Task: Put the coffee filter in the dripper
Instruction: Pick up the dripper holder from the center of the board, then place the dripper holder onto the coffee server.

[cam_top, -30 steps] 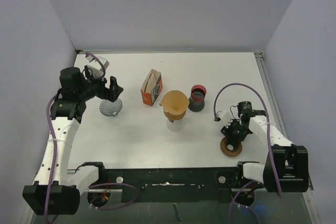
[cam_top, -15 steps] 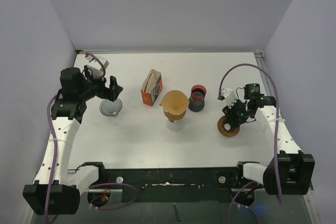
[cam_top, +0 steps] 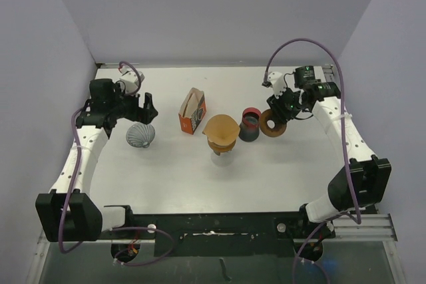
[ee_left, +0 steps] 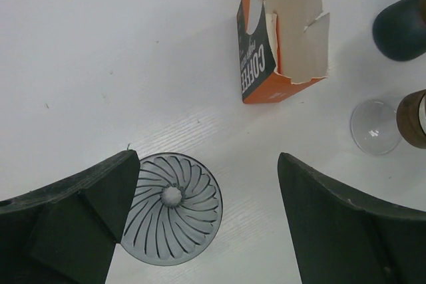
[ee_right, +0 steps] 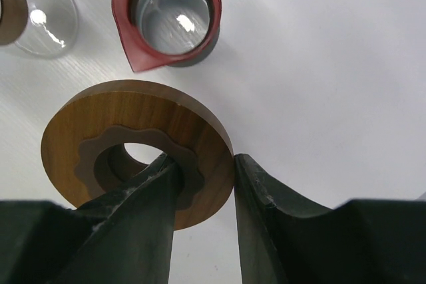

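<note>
Right pincer [ee_right: 203,161], gripping the round brown wooden ring [ee_right: 133,108], had swung to upper right; left pincer [ee_left: 208,164] stood wide, grey ribbed dripper [ee_left: 172,217] empty.

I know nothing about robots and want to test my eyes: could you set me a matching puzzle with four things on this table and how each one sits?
Things:
1. wooden ring
2. grey ribbed dripper
3. orange coffee filter box
4. brown paper filter

States:
A. top torn open
B. perched on a clear glass vessel
C. pinched between the right fingers
D. on the table, below the wide-open left fingers

Pairs: 1-C, 2-D, 3-A, 4-B
</note>
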Controlling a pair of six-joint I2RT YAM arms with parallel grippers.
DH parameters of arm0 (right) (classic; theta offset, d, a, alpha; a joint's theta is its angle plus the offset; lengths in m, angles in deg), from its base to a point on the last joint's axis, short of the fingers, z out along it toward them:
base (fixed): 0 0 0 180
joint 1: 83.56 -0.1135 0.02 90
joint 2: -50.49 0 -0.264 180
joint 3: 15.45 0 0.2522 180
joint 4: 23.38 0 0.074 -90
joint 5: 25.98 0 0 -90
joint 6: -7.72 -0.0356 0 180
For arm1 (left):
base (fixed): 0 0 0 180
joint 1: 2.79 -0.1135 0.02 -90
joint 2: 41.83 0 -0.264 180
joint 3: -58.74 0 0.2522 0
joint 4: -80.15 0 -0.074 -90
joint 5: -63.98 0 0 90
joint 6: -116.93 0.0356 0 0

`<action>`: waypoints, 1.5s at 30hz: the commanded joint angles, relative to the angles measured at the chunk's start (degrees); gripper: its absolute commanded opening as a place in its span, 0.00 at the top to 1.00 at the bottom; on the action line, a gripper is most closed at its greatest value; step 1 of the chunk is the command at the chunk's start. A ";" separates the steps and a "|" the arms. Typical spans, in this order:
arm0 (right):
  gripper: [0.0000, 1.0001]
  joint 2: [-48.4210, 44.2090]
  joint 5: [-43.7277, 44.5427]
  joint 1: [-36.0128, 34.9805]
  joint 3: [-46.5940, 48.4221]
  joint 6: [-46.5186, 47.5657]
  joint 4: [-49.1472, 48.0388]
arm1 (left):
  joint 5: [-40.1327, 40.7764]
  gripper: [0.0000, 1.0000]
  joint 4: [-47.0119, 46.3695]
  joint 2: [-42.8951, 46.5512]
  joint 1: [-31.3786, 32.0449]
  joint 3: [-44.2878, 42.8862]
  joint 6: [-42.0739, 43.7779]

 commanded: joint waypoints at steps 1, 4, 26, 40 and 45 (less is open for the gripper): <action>0.69 3.80 0.78 -2.35 8.07 -4.31 0.09 | 1.22 0.16 -0.41 -1.83 -1.00 -4.00 2.00; 0.69 7.73 1.66 -3.99 12.92 -6.15 0.99 | 1.23 0.16 -0.12 -2.80 -1.89 -4.06 2.32; 0.67 27.74 7.95 -9.96 32.88 -8.65 11.06 | -2.57 0.16 -0.44 -3.08 -6.34 -3.64 1.44; 0.64 29.37 10.86 -11.62 32.78 -8.96 10.99 | -2.65 0.16 -0.50 -2.85 -6.43 -3.53 1.71; 0.63 29.79 11.01 -11.75 33.00 -9.21 10.78 | -2.87 0.16 -0.68 -2.85 -6.41 -3.20 1.81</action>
